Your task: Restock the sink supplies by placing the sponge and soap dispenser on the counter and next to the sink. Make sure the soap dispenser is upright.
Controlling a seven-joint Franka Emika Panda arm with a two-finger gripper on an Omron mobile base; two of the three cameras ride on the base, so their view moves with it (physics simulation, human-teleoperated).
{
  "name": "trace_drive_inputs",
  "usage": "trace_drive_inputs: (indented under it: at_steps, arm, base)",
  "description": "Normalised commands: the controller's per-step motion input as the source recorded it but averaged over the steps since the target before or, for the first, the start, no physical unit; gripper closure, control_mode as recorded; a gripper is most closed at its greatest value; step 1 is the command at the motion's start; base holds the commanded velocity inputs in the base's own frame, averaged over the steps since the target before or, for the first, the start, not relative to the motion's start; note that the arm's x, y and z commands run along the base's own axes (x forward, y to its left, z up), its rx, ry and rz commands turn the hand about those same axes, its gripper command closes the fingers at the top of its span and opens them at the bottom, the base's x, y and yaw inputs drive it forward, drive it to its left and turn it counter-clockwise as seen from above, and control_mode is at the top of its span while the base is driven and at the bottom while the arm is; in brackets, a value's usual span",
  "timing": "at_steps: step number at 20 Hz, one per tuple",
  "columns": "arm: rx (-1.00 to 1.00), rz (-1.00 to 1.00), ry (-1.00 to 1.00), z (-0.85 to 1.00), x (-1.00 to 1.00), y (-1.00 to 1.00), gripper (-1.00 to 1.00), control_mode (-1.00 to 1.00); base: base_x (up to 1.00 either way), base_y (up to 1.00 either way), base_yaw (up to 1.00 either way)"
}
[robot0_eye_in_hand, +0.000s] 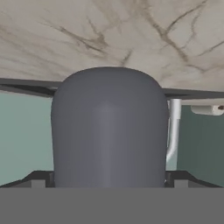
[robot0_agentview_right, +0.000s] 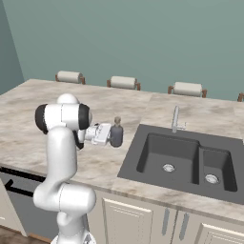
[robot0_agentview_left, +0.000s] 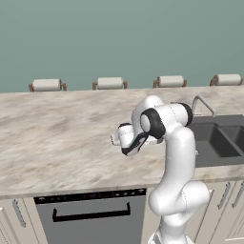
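Observation:
The soap dispenser (robot0_agentview_right: 116, 135), a squat grey-blue bottle with a thin pump on top, stands upright just left of the sink (robot0_agentview_right: 181, 157), low over the counter (robot0_agentview_right: 28, 124). I cannot tell whether its base touches the stone. My gripper (robot0_agentview_right: 112, 136) reaches in sideways from the left and is shut on the soap dispenser's body. In the hand view the soap dispenser (robot0_eye_in_hand: 109, 131) sits between the dark fingertips (robot0_eye_in_hand: 41, 179), with the counter (robot0_eye_in_hand: 109, 30) rolled to the top. The sponge is out of view.
The curved silver faucet (robot0_agentview_right: 175, 119) rises behind the sink's far edge. Several white cushioned seat backs (robot0_agentview_right: 123, 82) line the counter's far side. A dishwasher front (robot0_agentview_left: 90, 214) sits below the counter (robot0_agentview_left: 57, 143), left of the sink (robot0_agentview_left: 219, 140).

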Motion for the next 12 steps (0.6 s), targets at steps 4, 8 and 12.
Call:
trace_drive_inputs:
  at_steps: [4,8,12]
  arm:
    - [0.0,0.0,0.0,-0.18,0.28,0.0,1.0,-1.0]
    - [0.0,0.0,0.0,-0.25,0.3,0.0,1.0,-1.0]
    - [0.0,0.0,0.0,-0.28,0.12,0.0,1.0,-1.0]
  base:
    - [0.0,0.0,0.0]
    - [0.0,0.0,0.0]
    - [0.0,0.0,0.0]
